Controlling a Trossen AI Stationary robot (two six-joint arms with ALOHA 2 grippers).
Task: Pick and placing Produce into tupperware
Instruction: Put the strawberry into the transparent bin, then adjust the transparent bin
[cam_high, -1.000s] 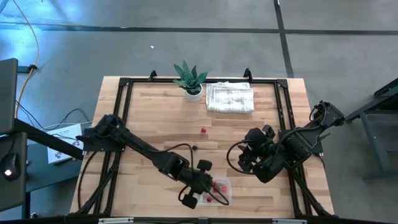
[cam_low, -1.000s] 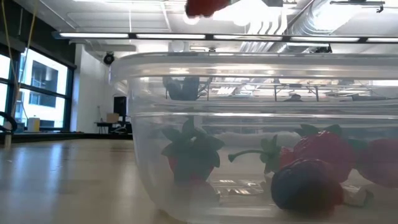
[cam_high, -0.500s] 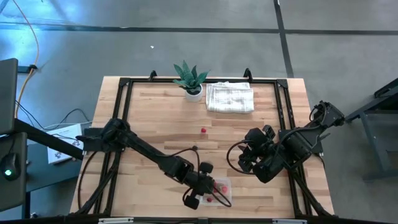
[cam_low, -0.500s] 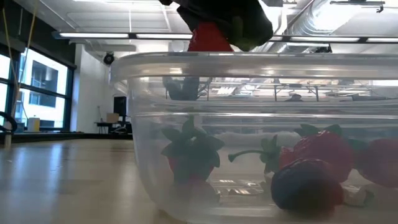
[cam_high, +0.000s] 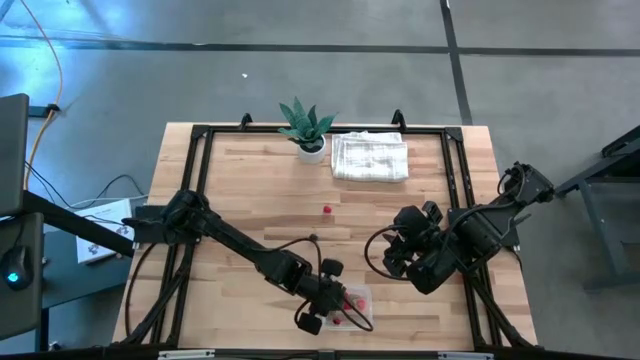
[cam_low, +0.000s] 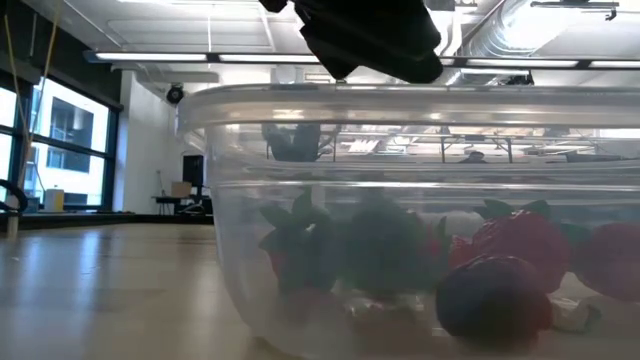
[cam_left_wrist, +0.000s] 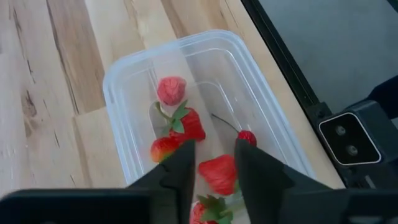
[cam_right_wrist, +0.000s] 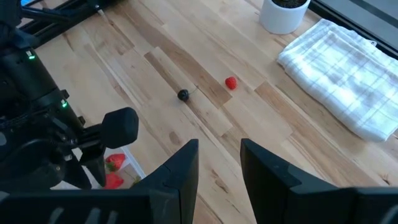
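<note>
Left gripper (cam_left_wrist: 216, 168) over the tupperware (cam_left_wrist: 134, 74), fingers (cam_left_wrist: 177, 180) parted, nothing between them; red strawberry already released into the tupperware. In low view, dark gripper body (cam_low: 365, 35) just above the tupperware rim (cam_low: 400, 95). Tupperware near the front edge of the table (cam_high: 240, 190), a bit right of centre in high view (cam_high: 356, 300).

Produce inside the tupperware, per left wrist view: pinkish piece (cam_left_wrist: 172, 90) toward the far end, red strawberry with green leaves (cam_left_wrist: 188, 124) next to it, another red one (cam_left_wrist: 163, 149) by the wall, small red piece with a stem (cam_left_wrist: 247, 137) on the other side. Low view through the clear wall: red strawberry (cam_low: 525, 245) and a dark roundish piece (cam_low: 495, 300) on the bottom.

Produce outside the tupperware: small red piece (cam_high: 327, 210) mid-table, small dark piece (cam_high: 313, 238) nearer the tupperware, well apart from it. Same two in right wrist view: red (cam_right_wrist: 231, 83), dark (cam_right_wrist: 183, 95).

Right gripper (cam_right_wrist: 219, 168) parked above the right side of the table, fingers apart, nothing between them.

Potted plant (cam_high: 306, 128) and folded white cloth (cam_high: 370, 157) at the far edge.
</note>
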